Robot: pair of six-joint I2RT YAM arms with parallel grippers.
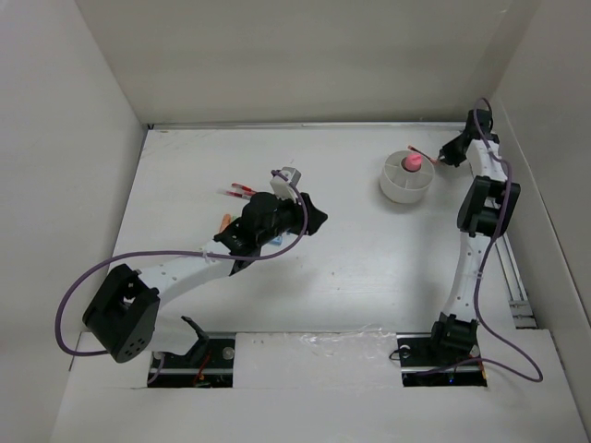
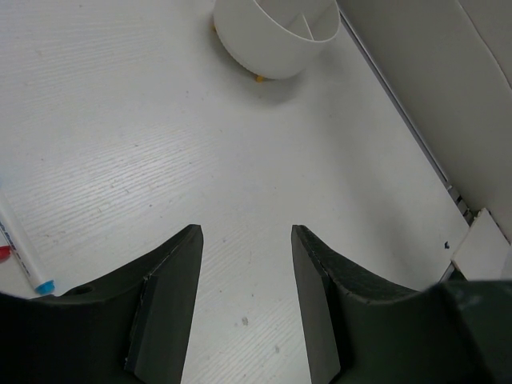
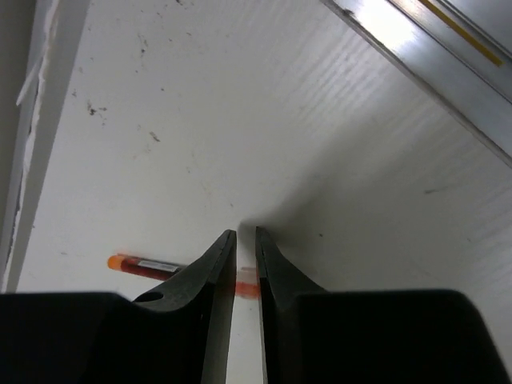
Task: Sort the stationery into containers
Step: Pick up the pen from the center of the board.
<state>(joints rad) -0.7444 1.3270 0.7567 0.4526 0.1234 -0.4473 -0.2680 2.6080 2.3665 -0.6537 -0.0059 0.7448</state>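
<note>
The right gripper point(image 3: 245, 234), fingers nearly together, is empty beside a thin red pen point(image 3: 148, 265) near the round white plastic tub point(image 1: 404, 192); the left gripper point(image 2: 246, 230) has its fingers half-spread, holding nothing.

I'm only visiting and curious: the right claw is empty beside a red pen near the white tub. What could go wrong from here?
The right gripper is empty near one end of the red pen, with most of it sticking out sideways, so it may swing or slip if gripped and lifted there. The white tub is close and already has a pink piece in it; the long pen might catch the rim or that piece.
</note>
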